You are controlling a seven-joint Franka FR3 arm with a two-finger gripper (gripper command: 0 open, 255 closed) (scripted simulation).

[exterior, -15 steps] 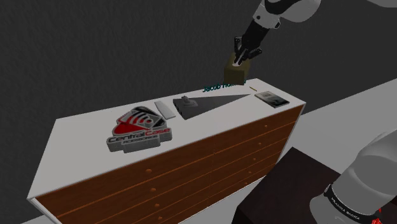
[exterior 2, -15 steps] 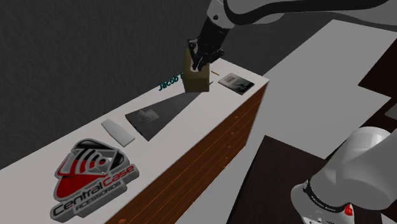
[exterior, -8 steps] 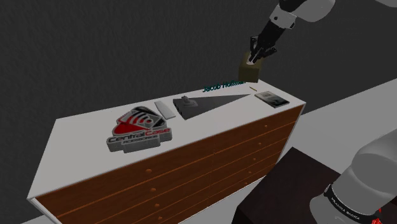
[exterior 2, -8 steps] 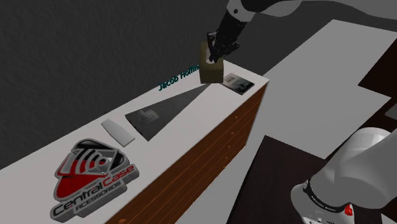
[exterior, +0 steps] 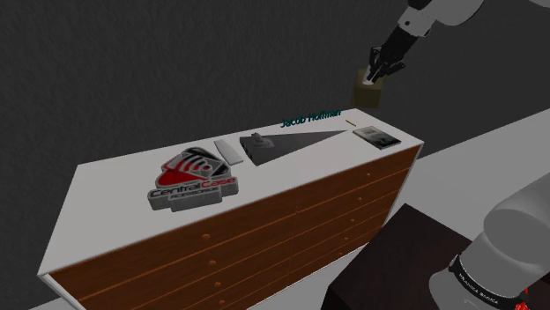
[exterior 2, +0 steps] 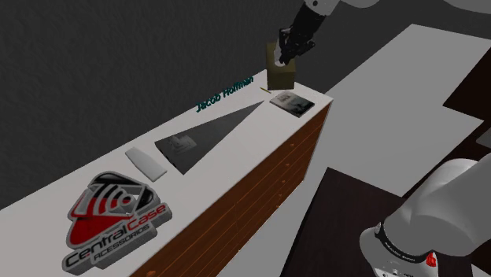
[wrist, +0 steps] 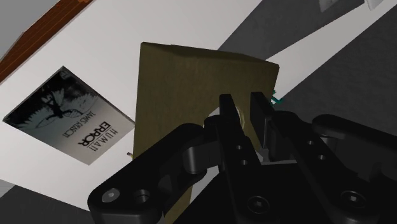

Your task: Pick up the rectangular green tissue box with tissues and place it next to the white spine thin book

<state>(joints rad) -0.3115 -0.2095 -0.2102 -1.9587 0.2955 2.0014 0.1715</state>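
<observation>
The tissue box [exterior: 367, 92] is drawn olive-brown and hangs in the air above the far right corner of the dresser top [exterior: 115, 198]. My gripper [exterior: 381, 70] is shut on its upper edge, with the fingers pinching the box [wrist: 184, 83] at its opening. From the second exterior view the box [exterior 2: 281, 72] hangs under the gripper [exterior 2: 288, 49], just behind a thin book [exterior 2: 289, 101]. That book [exterior: 374, 137] lies flat near the right end, with a black-and-white cover reading "Human Error" [wrist: 70, 124].
A large dark wedge-shaped piece [exterior: 282, 145] lies mid-top, with teal lettering [exterior: 310, 119] behind it. A small white flat item [exterior: 227, 151] and a red-black "Central Case" logo piece [exterior: 192, 180] lie further left. Wooden drawers [exterior: 291, 220] face front. The dark stand [exterior: 397, 264] is at lower right.
The gripper has carried the tissue box steadily toward the shoulder view's right and slightly up, from above the teal lettering to the far right corner by the "Human Error" book.
</observation>
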